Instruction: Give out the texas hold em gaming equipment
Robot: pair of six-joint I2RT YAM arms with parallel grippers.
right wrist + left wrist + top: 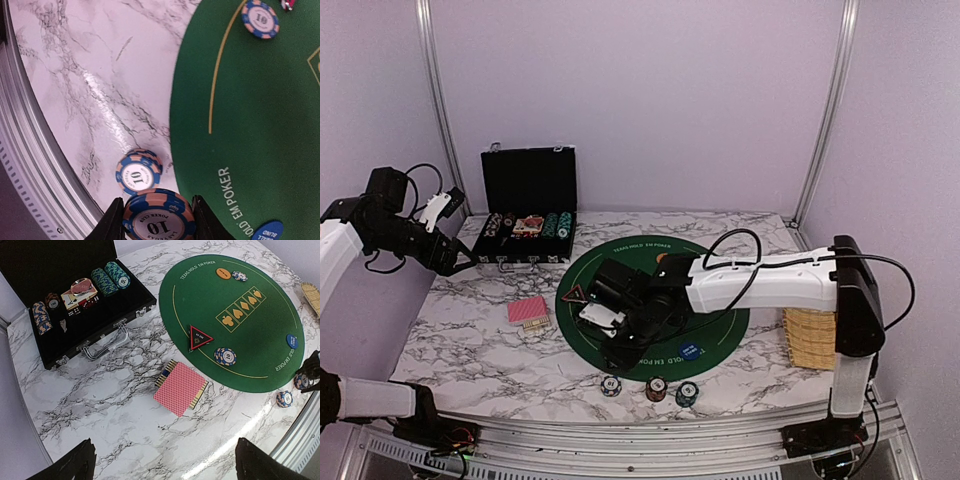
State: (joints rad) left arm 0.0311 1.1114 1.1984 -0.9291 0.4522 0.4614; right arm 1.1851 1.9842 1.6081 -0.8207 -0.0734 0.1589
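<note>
The right pincer (pixel 158 231) holds a blue-and-pink striped poker chip (pixel 158 217) beside a second chip (pixel 138 172) at the near edge of the marble desk (pixel 75 75); the left pincer (pixel 165 467) is wide.

The top external camera sits above and behind the arm bases and faces forward and down. It is the farthest view: the whole table (pixel 470 340) is in frame, with the bases at 6 o'clock and the back wall (pixel 640 100) at 12 o'clock.

The left wrist camera is high over the table's left side and looks obliquely down. The left pincer (pixel 167 462) shows its fingertips at 7 and 5 o'clock. The black case (pixel 50 265) lies at 10 o'clock and the green mat (pixel 200 300) at 2 o'clock.

The right wrist camera is the nearest and looks steeply down at the mat's edge. The right pincer (pixel 157 220) is at 6 o'clock, gripping a poker chip (pixel 157 226).

All three views share the mat and its blue button (pixel 265 232).
</note>
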